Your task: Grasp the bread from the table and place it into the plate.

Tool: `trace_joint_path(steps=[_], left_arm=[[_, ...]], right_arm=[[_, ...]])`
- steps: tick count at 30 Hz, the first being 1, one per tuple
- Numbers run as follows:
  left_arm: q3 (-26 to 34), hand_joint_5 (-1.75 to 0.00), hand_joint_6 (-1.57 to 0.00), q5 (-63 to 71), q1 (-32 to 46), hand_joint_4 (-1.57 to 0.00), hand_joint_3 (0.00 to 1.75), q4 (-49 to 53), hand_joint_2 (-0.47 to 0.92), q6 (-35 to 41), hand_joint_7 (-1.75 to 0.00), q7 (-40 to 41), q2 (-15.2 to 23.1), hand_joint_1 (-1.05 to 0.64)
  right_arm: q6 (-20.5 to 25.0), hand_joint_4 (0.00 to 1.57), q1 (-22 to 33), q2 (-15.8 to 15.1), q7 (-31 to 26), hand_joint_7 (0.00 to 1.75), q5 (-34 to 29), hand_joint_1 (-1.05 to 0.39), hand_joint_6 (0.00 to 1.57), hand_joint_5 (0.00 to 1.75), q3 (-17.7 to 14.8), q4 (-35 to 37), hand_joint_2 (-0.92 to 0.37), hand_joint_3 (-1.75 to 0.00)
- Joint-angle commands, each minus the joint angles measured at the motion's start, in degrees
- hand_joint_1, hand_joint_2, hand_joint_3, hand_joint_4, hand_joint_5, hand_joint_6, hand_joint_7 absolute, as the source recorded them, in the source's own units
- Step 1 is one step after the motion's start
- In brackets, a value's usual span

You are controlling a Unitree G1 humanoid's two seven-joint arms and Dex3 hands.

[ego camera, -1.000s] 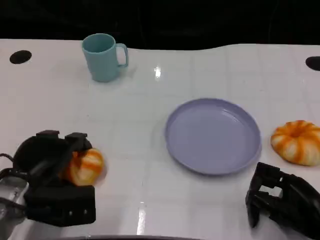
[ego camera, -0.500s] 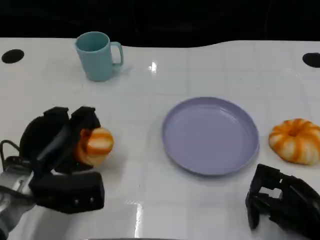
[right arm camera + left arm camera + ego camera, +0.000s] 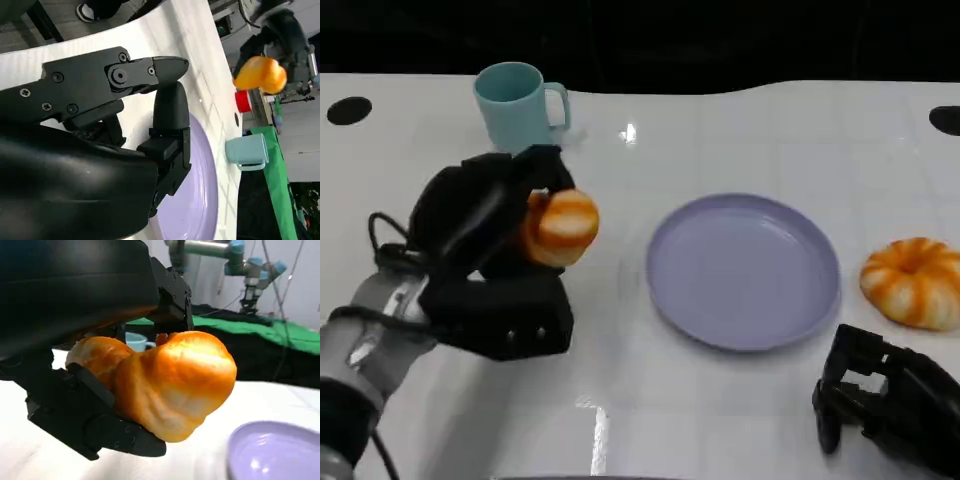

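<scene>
My left hand (image 3: 485, 250) grips an orange, glazed bread roll (image 3: 560, 226) and holds it raised above the table, left of the lavender plate (image 3: 743, 270). The left wrist view has the roll (image 3: 167, 380) pinched between black fingers (image 3: 100, 425), with the plate's rim (image 3: 272, 452) beyond it. A second bread, ring-shaped with orange and white stripes (image 3: 912, 282), lies on the table right of the plate. My right hand (image 3: 885, 405) rests low near the front edge, its fingers curled with nothing in them. From the right wrist, the held roll (image 3: 260, 75) is visible past the plate (image 3: 192, 200).
A teal mug (image 3: 520, 105) stands at the back left of the white table (image 3: 650, 400); it also appears in the right wrist view (image 3: 247, 150). Black round holes (image 3: 348, 110) mark the table's far corners. Green cloth and another robot arm lie beyond the table.
My left hand has lifted the roll off the table and carried it up and to the right, toward the plate. The right hand has stayed put.
</scene>
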Motion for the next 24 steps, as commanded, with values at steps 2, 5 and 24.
trace_joint_path(steps=[2,5,24], left_arm=[[-0.9,-1.75,-0.61,-0.2,-6.4,-0.8,1.08,3.6,0.52,-0.3,-1.75,-2.3,-3.7,-0.15],[-1.8,-1.75,-0.65,0.1,-9.1,-0.85,1.17,6.0,0.46,-0.1,-1.75,-2.4,-6.1,-0.14],[-9.3,-1.75,-0.67,1.8,-25.1,-0.85,1.07,19.3,0.55,6.2,-1.75,-16.4,-18.4,-0.22]], right_arm=[[-0.4,0.72,0.2,-0.2,-0.2,1.64,0.1,-0.63,0.61,1.75,-0.5,0.5,-0.92,-0.2],[-0.6,0.72,0.2,-0.2,-0.3,1.64,0.0,-0.62,0.61,1.75,-0.6,0.5,-0.92,-0.2],[0.3,0.72,2.3,0.1,-1.5,1.64,-0.4,-0.58,0.61,1.75,0.0,-2.9,-0.92,-0.22]])
